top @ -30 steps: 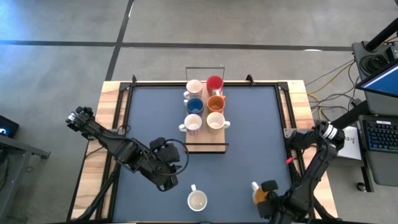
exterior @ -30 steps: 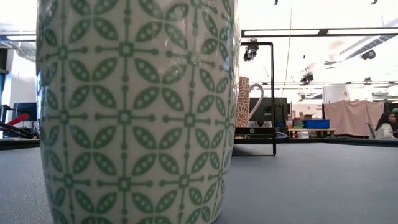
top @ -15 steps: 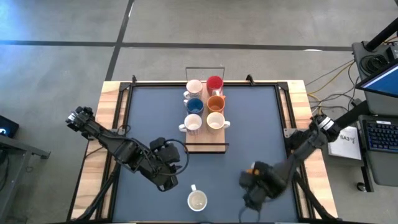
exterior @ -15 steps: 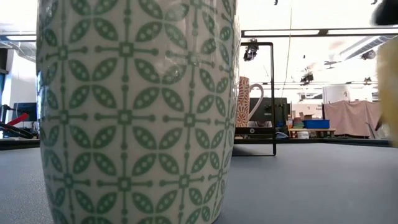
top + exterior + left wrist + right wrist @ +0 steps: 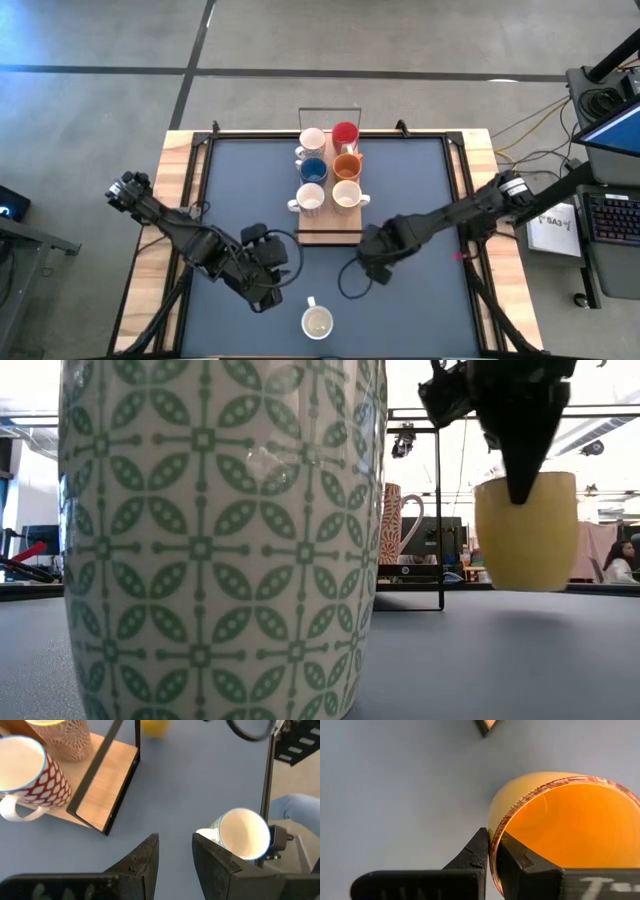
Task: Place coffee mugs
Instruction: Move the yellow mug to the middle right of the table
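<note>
Right claw (image 5: 490,857) pinches the rim of an orange mug (image 5: 560,825), one finger inside and one outside; in the low view the mug (image 5: 525,530) hangs clear of the desk (image 5: 400,190). From above, this claw (image 5: 375,255) sits just off the near end of the light-wood tray (image 5: 330,236), hiding its mug. Six mugs (image 5: 328,168) stand in two rows on the tray. A white mug (image 5: 317,321) stands alone by the desk's near edge. Left claw (image 5: 175,852), fingers spread and empty, hovers over open desk between tray and white mug. That green-patterned mug (image 5: 220,540) blocks much of the low view.
</note>
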Motion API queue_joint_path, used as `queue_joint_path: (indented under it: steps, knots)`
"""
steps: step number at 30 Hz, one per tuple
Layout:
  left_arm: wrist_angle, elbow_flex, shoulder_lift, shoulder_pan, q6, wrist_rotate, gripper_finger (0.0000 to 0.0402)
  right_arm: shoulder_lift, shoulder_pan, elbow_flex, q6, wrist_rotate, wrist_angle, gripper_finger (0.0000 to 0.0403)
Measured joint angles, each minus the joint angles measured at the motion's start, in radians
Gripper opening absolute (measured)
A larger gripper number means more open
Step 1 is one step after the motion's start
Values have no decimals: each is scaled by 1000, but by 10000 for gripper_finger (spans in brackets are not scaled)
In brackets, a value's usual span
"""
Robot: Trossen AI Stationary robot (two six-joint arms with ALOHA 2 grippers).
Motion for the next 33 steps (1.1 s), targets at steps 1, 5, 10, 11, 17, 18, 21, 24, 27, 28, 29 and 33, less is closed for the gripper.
queue_joint_path:
  steps: [1,5,10,11,17,18,21,24,27,28,29,33]
  knots:
    - [-1,-4,0,-4,0,1,100,0,-10,0,-11,5,4,15]
    - [-1,-21,1,-21,0,2,100,3,-39,-2,-85,9,9,15]
    - [4,-34,1,-34,-2,3,100,6,-50,-5,-157,15,16,15]
    - [5,-37,1,-36,-6,3,100,6,-50,-9,-169,20,16,15]
    - [15,-51,1,-38,-16,3,100,1,-50,-52,-173,56,33,15]
    - [16,-51,1,-38,-16,4,100,0,-50,-56,-173,55,29,15]
    - [18,-51,1,-38,-16,6,100,-6,-50,-59,-171,51,31,15]
    - [20,-51,1,-38,-16,7,100,-25,-50,-61,-171,38,24,17]
    - [22,-51,1,-38,-19,7,100,-47,-50,-65,-170,28,6,31]
    - [23,-51,1,-38,-19,7,100,-56,-50,-67,-169,26,2,38]
    - [24,-51,1,-38,-19,7,100,-63,-50,-67,-169,28,4,45]
    - [32,-51,1,-38,-19,7,100,-72,-50,-69,-178,30,12,76]
